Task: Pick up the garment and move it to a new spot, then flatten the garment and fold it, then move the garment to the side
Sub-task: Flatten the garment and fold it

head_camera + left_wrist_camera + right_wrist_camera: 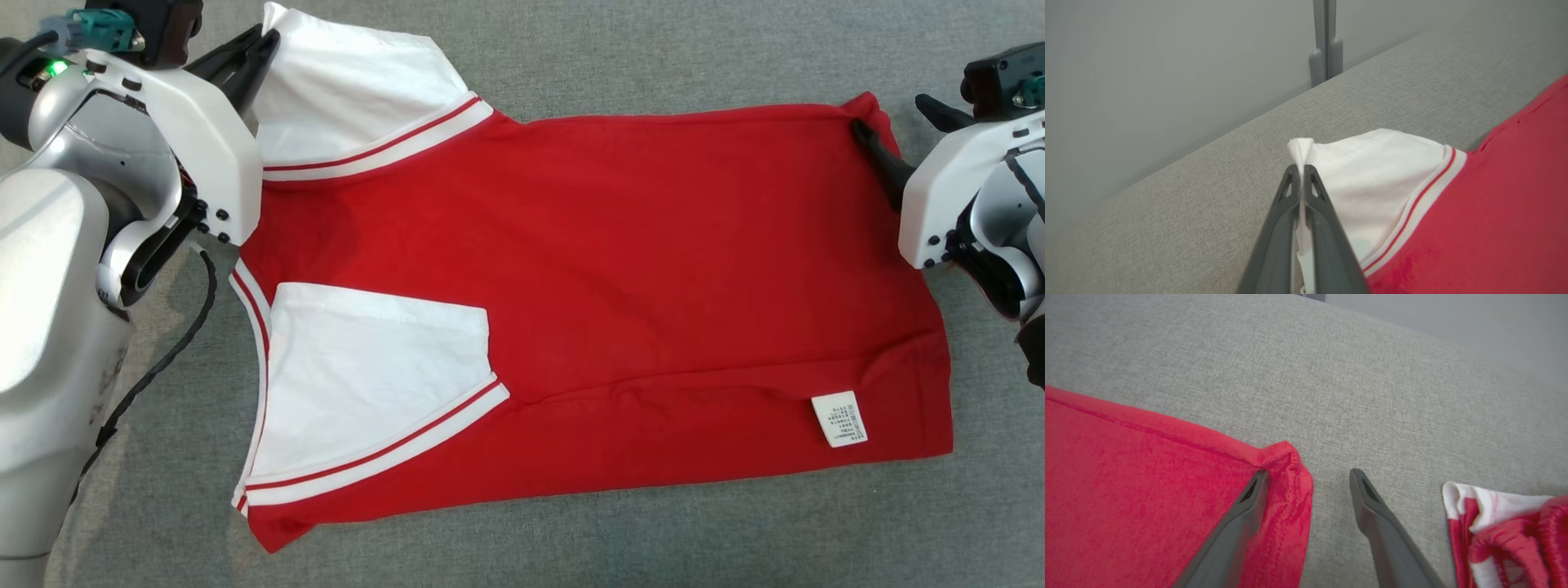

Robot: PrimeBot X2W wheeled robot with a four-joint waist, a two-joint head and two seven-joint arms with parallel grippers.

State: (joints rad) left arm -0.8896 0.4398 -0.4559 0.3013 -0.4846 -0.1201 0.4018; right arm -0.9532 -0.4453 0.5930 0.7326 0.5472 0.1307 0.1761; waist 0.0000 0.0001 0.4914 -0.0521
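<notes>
A red garment (612,269) with white sleeves lies spread flat on the grey fabric surface (571,547). My left gripper (269,37) is at its upper left, shut on the tip of the white upper sleeve (359,90). In the left wrist view that sleeve (1372,171) is pinched between the closed fingers of the left gripper (1302,167). My right gripper (894,116) stands open at the garment's upper right corner. One finger rests on the red corner (1286,457) and the other is over bare fabric, seen at the right gripper (1309,473).
A second, crumpled red and white cloth (1506,531) lies just beyond my right gripper. The surface's far edge and a grey post (1325,41) stand behind the left gripper. A white care label (839,418) sits near the garment's lower right hem.
</notes>
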